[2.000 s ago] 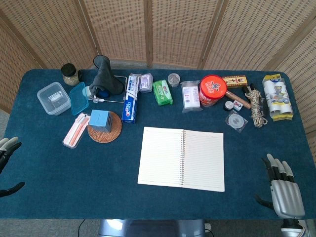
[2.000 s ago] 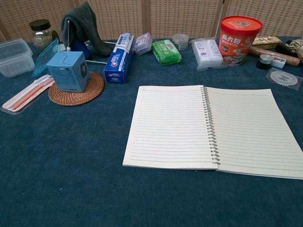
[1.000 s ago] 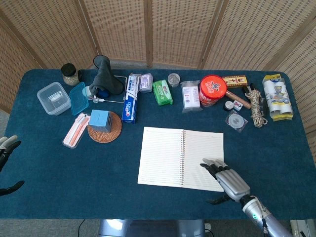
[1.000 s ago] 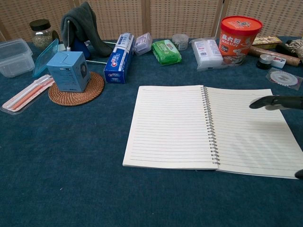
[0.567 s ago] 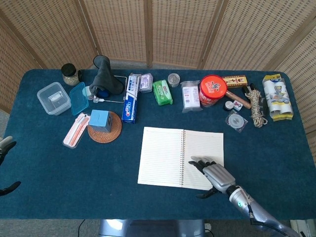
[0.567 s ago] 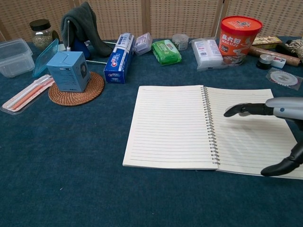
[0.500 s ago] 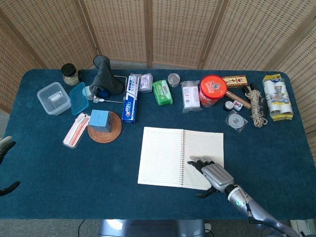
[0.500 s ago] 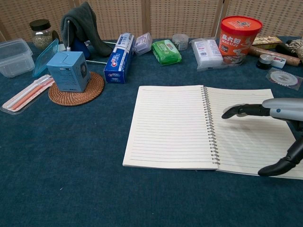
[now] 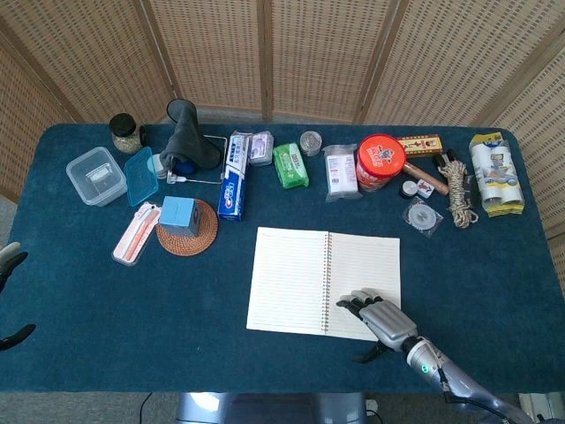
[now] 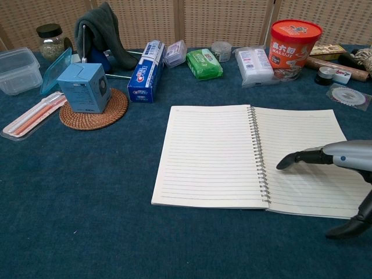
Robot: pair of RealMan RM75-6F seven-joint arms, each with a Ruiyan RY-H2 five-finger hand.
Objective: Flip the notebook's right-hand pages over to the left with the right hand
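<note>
The notebook (image 9: 323, 283) lies open at the table's middle front, the right hand (image 9: 378, 320) over its lower right page, fingers spread, holding nothing. Only the head view shows the left hand (image 9: 9, 296) at the table's left edge, empty; the chest view shows the right thumb hanging off the page. A red tub (image 9: 380, 162) and toothpaste box (image 9: 232, 177) stand behind.

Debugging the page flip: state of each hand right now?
Left hand: only partly in view at table edge, cannot tell.
Right hand: open, fingers spread over the white spiral notebook, holding nothing.

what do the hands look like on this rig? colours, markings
Right hand: silver-grey metallic back, black fingers, light tips in the head view. Wrist shows a small green spot, then a grey forearm. Left hand is only at the frame edge: black fingers, one pale tip.
</note>
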